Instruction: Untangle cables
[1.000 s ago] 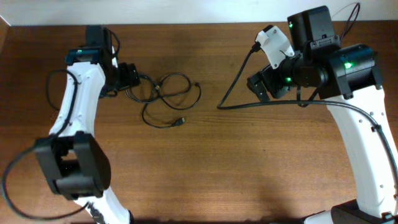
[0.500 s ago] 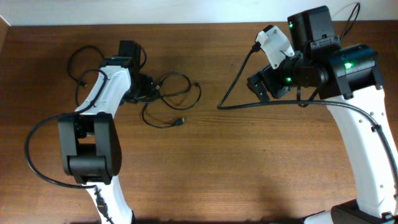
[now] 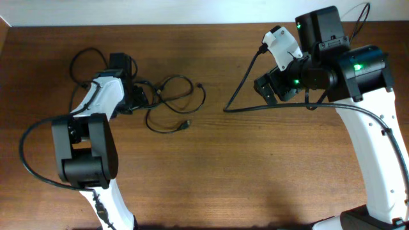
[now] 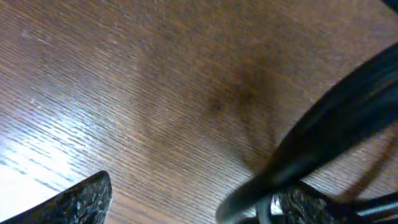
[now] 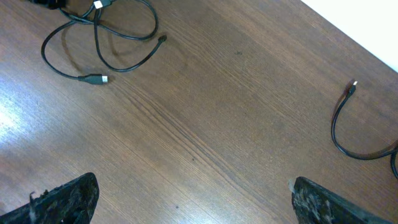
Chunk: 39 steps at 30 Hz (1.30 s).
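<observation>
The cables [image 3: 174,96] lie as a loose tangle of thin black loops at the left centre of the table, with plug ends at the right [image 3: 202,87] and below [image 3: 185,125]. My left gripper [image 3: 139,97] is at the tangle's left end. In the left wrist view it [image 4: 199,196] is open and very close to the wood, with a blurred black cord [image 4: 323,134] crossing by its right finger. My right gripper [image 3: 267,89] hangs open and empty above the table, far to the right. The tangle also shows in the right wrist view [image 5: 99,37], beyond the open jaws [image 5: 196,199].
A separate thin black cord with a small plug [image 5: 346,124] lies near the table's back edge. A thicker robot cable [image 3: 239,86] slants down from the right arm towards the table's middle. The left arm's own cable [image 3: 83,61] loops at the far left.
The left arm has swung and changed its pose, and its gripper has shifted a little down along the tangle's left end. The right arm has not moved.
</observation>
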Motion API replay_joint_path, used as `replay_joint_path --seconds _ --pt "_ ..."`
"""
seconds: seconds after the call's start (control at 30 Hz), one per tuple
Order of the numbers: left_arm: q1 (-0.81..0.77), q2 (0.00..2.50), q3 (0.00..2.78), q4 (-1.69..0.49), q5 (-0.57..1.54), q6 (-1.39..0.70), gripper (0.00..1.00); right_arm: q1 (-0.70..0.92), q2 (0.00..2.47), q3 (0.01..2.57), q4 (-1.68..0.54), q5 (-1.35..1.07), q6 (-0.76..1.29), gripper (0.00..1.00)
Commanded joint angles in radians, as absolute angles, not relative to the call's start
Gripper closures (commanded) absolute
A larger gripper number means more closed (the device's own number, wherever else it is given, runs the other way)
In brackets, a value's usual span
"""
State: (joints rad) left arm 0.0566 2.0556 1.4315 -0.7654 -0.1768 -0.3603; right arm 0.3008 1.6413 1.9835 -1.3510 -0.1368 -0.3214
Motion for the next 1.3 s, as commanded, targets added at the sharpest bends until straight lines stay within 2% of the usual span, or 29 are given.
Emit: replay_joint_path --seconds 0.0,0.07,0.1,0.13,0.27,0.37,0.43,0.53,0.63,0.77,0.87,1.1,1.27 --pt "0.057 2.066 1.404 -0.752 -0.181 -0.367 0.25 0.302 1.641 1.986 -1.350 -0.139 -0.321 0.01" --pt "0.057 2.066 1.402 -0.752 -0.180 -0.366 0.44 0.302 1.641 1.986 -1.350 -0.139 -0.321 0.02" --pt "0.057 2.065 1.402 -0.752 -0.180 -0.366 0.84 0.302 1.641 1.986 -1.350 -0.139 -0.321 0.01" --pt "0.057 2.066 1.402 -0.752 -0.178 -0.366 1.00 0.302 1.641 1.986 -1.350 -0.139 -0.321 0.02" --pt "0.035 1.997 1.403 -0.763 -0.120 -0.339 1.00 0.302 1.641 1.986 -1.349 -0.135 -0.325 0.02" --pt "-0.018 1.760 1.442 -0.794 -0.150 -0.316 1.00 0.302 1.641 1.986 -1.347 -0.134 -0.325 0.01" --pt "-0.059 1.501 1.544 -0.830 -0.168 -0.297 1.00 0.302 1.641 1.986 -1.347 -0.135 -0.325 0.01" --pt "-0.069 1.332 1.614 -0.870 -0.213 -0.290 1.00 0.302 1.641 1.986 -1.349 -0.135 -0.324 0.01" --pt "-0.080 1.194 1.639 -0.963 -0.168 -0.280 1.00 0.302 1.642 1.986 -1.348 -0.140 -0.324 0.02" --pt "-0.081 1.191 1.639 -0.985 -0.188 -0.274 1.00 0.334 1.671 1.986 -1.325 -0.294 -0.302 0.01" --pt "-0.081 1.238 1.639 -0.984 -0.210 -0.258 1.00 0.471 1.699 1.986 -1.279 -0.431 -0.298 0.02" --pt "-0.081 1.267 1.639 -0.986 -0.208 -0.246 1.00 0.783 1.719 1.986 -1.138 -0.402 -0.245 0.02" --pt "-0.081 1.265 1.639 -0.997 -0.207 -0.244 1.00 0.912 1.828 1.986 -1.112 -0.210 -0.253 0.02"
